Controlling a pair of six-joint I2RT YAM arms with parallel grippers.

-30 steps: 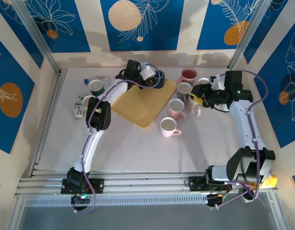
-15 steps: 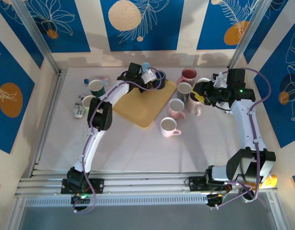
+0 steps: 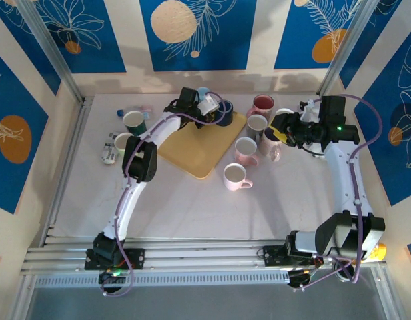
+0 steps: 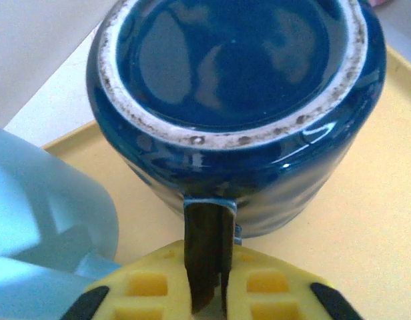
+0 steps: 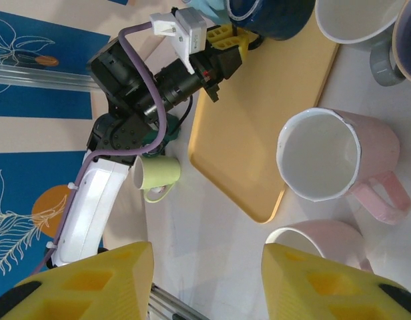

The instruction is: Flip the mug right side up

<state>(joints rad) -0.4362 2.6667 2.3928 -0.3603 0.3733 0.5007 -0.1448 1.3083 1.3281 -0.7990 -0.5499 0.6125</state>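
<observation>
A dark blue mug sits on the far corner of the yellow tray, its unglazed foot ring turned toward the left wrist camera. My left gripper is shut on the mug's handle, which stands pinched between the two yellow fingers. From above, the mug and left gripper are at the tray's back end. My right gripper hovers open over the cluster of mugs on the right, with nothing between its fingers. The right wrist view also catches the blue mug.
A light blue cup stands close to the left of the blue mug. Upright mugs crowd the right side: red, grey and pink. Green mugs stand at the left.
My left gripper has closed on the blue mug's handle. The right arm has drifted slightly up and to the right, still open.
</observation>
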